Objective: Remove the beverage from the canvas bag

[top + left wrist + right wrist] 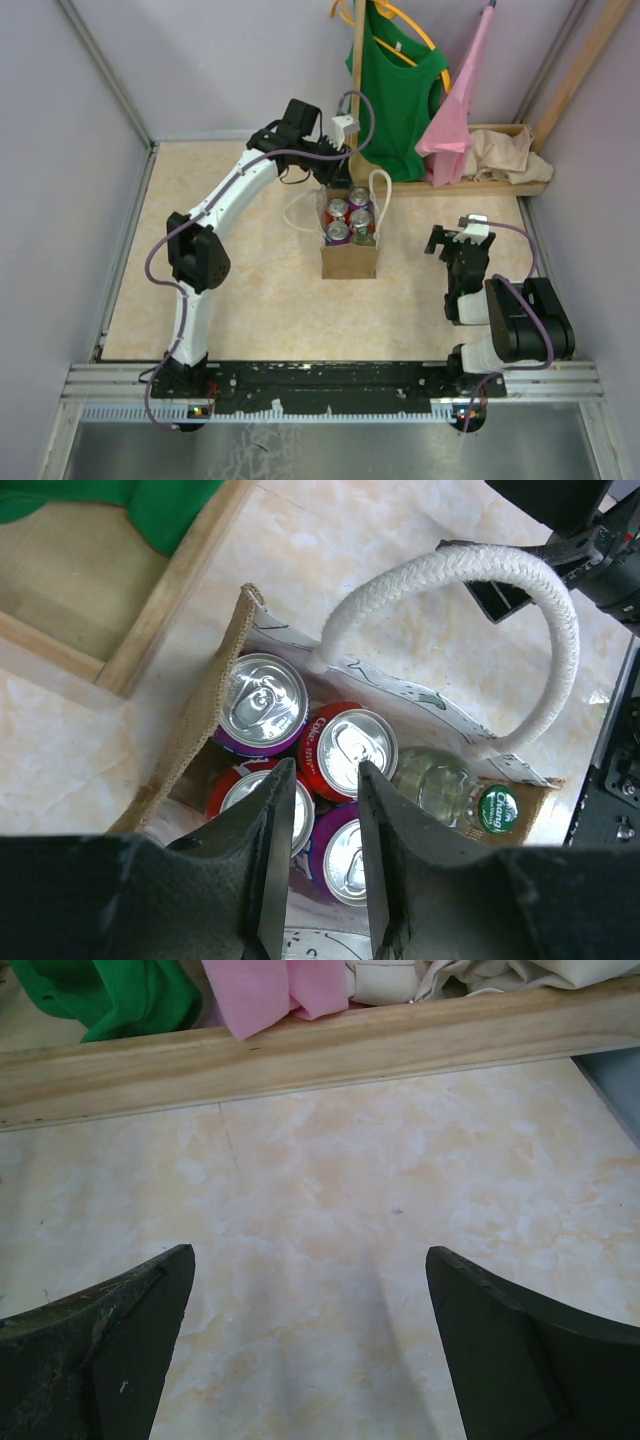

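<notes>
Desk (230, 300): canvas bag (350, 258) near middle.
Left gripper (322, 785): jaws narrowly parted, empty, over red can (345, 752).
Right gripper (310, 1290): spread, empty.
Risk: I expect fingers striking the can top; gap narrow.

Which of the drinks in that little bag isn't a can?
The clear bottle with the green cap, at one end of the canvas bag; the four cans have silver pull-tab tops.
</notes>
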`<state>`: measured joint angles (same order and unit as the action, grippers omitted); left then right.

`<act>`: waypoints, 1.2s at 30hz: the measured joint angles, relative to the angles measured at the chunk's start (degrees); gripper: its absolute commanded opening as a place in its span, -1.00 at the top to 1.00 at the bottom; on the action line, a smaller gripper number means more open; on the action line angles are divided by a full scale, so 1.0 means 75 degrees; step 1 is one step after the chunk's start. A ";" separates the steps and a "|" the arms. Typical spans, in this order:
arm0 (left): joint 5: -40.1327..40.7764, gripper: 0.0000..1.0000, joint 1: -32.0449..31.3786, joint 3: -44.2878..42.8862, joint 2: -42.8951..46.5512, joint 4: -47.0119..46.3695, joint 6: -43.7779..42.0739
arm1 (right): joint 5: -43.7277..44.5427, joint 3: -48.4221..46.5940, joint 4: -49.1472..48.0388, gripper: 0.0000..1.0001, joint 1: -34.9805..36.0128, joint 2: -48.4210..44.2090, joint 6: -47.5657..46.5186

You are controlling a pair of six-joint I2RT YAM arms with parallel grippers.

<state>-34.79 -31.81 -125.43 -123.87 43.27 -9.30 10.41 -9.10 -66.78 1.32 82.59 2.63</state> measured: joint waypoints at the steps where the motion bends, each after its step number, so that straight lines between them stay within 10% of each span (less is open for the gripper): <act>1: -0.0064 0.18 -0.0006 0.0000 -0.0015 0.0017 0.0003 | 0.0000 0.0000 0.0000 -0.98 0.0000 0.0000 0.0000; 10: -0.0044 -0.25 -0.0006 0.0000 -0.0659 -0.0055 -0.0006 | 0.0000 0.0000 0.0000 -0.98 0.0000 0.0000 0.0000; 17: 0.0117 -0.98 -0.0047 -0.0015 -0.0935 -0.0119 -0.0128 | 0.0000 0.0000 0.0000 -0.98 0.0000 0.0000 0.0000; 36: 0.0933 -0.98 -0.0358 -0.0032 -0.1209 -0.0828 -0.0146 | 0.0000 0.0000 0.0000 -0.98 0.0000 0.0000 0.0000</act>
<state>-27.79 -34.50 -125.67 -132.94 37.06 -10.39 10.41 -9.10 -66.78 1.32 82.59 2.63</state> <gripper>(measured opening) 0.989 0.990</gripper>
